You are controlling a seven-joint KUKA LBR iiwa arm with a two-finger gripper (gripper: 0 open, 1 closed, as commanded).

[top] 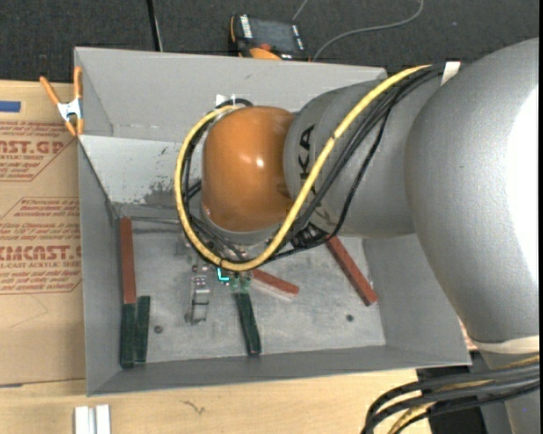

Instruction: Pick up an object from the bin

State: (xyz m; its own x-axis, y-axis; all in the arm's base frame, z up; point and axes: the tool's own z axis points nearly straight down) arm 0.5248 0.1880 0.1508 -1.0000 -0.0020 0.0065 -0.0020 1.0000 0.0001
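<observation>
Lying beside claw (199,311), perhaps: green stick (248,325)

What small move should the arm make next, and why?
Probably shift the gripper slightly toward the view's lower right and line it up over the dark green stick. I see nothing held in it, and that stick lies nearest, with the orange-red stick just beyond.

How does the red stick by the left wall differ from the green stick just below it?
The red stick is thin; the green stick is wider. The red one lies farther back; the green one sits in the near corner. Both lie flat along the left wall.
</observation>
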